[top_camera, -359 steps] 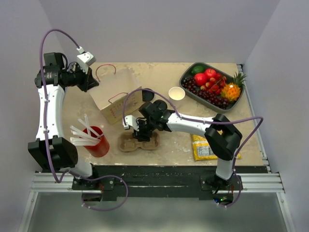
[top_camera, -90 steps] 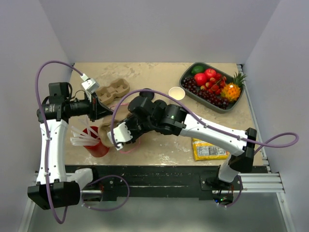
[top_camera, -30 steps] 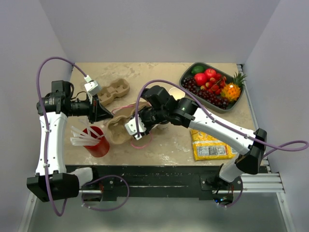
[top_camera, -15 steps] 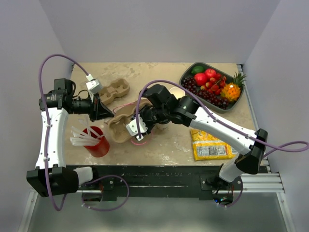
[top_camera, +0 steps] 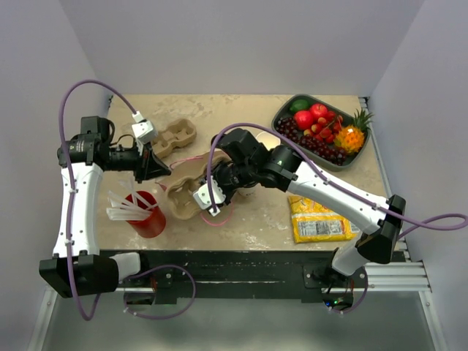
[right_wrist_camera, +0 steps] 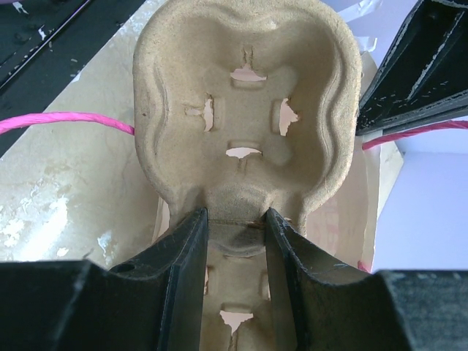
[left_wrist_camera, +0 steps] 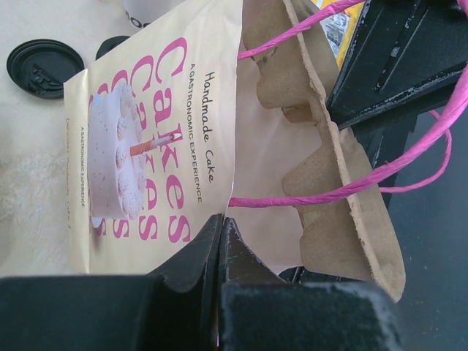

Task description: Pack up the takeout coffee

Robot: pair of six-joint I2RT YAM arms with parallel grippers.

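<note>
My left gripper [top_camera: 158, 170] [left_wrist_camera: 221, 221] is shut on the top edge of a tan paper bag [left_wrist_camera: 146, 153] printed "Cakes" in pink, with pink twine handles [left_wrist_camera: 344, 186]. A brown pulp cup carrier [top_camera: 183, 205] [right_wrist_camera: 245, 110] sits at the bag's mouth. My right gripper [top_camera: 207, 197] [right_wrist_camera: 236, 219] is shut on its narrow waist, and the cup wells I see are empty. The takeout coffee cannot be made out. Only the edge of a white cup [left_wrist_camera: 146, 9] with dark lettering shows at the top of the left wrist view, its top hidden.
A second pulp carrier [top_camera: 173, 137] lies at the back left. A red cup of straws [top_camera: 146, 213] stands front left. A lidless white cup [top_camera: 267, 139] peeks from behind the right arm. A fruit tray [top_camera: 287, 137], a yellow packet [top_camera: 318, 223] and a loose black lid [left_wrist_camera: 44, 67] lie around.
Twelve seconds ago the carrier lay on the table and the bag stood upright. Now the bag is held open with the carrier at its mouth. In the last second little has moved.
</note>
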